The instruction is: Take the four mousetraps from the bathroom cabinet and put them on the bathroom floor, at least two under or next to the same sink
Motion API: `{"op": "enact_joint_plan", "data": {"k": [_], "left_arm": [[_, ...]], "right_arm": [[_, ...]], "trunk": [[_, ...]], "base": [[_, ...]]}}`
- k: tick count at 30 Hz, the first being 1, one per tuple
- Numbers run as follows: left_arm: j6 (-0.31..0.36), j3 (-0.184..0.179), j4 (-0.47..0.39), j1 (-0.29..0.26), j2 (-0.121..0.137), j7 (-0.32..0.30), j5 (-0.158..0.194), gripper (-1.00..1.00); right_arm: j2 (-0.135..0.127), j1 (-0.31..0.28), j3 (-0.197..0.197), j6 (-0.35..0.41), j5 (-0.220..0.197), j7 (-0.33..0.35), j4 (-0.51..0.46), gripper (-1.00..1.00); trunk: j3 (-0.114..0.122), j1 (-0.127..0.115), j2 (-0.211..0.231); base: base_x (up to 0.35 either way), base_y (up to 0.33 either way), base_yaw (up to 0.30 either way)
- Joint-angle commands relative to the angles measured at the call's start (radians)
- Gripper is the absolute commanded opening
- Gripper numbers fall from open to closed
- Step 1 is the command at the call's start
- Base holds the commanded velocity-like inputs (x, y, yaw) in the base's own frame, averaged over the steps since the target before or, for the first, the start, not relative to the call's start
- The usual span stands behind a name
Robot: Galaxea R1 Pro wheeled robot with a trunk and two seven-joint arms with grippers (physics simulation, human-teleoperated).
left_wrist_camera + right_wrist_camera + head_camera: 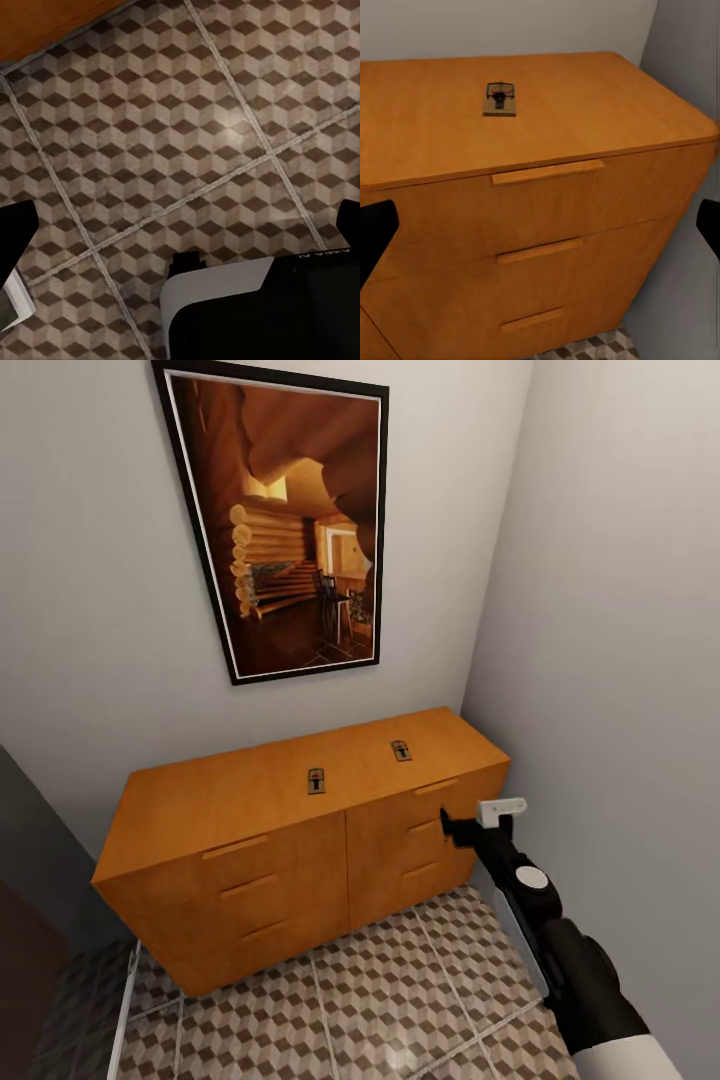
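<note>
Mousetraps first: two of them sit on top of the cabinet (pixel 300 840), which fills the middle of the head view under a big framed picture (pixel 285 520). Going left to right, the left mousetrap (pixel 316 781) lies about mid-top, and the right mousetrap (pixel 401 750) is up around 2 o'clock from it, closer to the back corner. They're well apart from each other and nothing is touching either one. The right wrist view catches one trap (pixel 500 98) flat on the wood above the drawer handles.

Progress-wise, I'd guess we're somewhere in the middle. Only two traps are visible and both are on the cabinet, so at least those two have yet to go down. No traps on the patch of bathroom floor (pixel 330 1010) I can see, and I can't tell where the other two are. No sink around here, so there's driving to do after the pickup.

Over at 4 o'clock the right arm reaches forward from the lower corner, right gripper (pixel 462 828) held level with the drawer fronts near the cabinet's right end, short of the top. Its jaws look spread wide, holding nothing. The left gripper (pixel 180 225) points straight down at bare tile, also spread and empty.
</note>
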Motion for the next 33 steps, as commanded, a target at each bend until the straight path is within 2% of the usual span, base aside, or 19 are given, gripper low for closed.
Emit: {"op": "enact_joint_plan", "data": {"k": [1,8,14,23,26,27,33], "left_arm": [[-0.007,-0.009,0.004,-0.002,0.0,0.0,0.009,1.0],[-0.007,-0.009,0.004,-0.002,0.0,0.001,0.009,1.0],[-0.007,-0.009,0.004,-0.002,0.0,0.001,0.009,1.0],[-0.007,-0.009,0.004,-0.002,0.0,0.001,0.009,1.0],[-0.007,-0.009,0.004,-0.002,0.0,0.001,0.009,1.0],[-0.007,-0.009,0.004,-0.002,0.0,0.001,0.009,1.0],[-0.006,-0.009,0.004,-0.002,0.0,0.001,0.009,1.0]], "right_arm": [[-0.001,0.001,0.002,0.037,-0.004,-0.006,-0.032,1.0],[0.002,0.008,-0.002,0.213,-0.003,-0.009,-0.185,1.0],[0.004,0.009,-0.005,0.321,-0.002,-0.012,-0.255,1.0],[0.011,-0.008,-0.005,0.453,-0.001,-0.018,-0.277,1.0],[0.025,-0.037,-0.005,0.49,-0.001,-0.031,-0.278,1.0],[0.041,-0.063,-0.005,0.512,0.0,-0.046,-0.276,1.0],[0.096,-0.156,-0.005,0.568,0.001,-0.109,-0.273,1.0]], "trunk": [[-0.002,0.001,-0.002],[-0.002,0.001,-0.002],[-0.002,0.001,-0.002],[-0.002,0.001,-0.002],[-0.002,0.001,-0.002],[-0.002,0.001,-0.002],[-0.002,0.001,-0.002]], "base": [[0.0,0.0,0.0],[0.0,0.0,0.0],[0.0,0.0,0.0],[0.0,0.0,0.0],[0.0,0.0,0.0],[0.0,0.0,0.0],[0.0,0.0,0.0]]}}
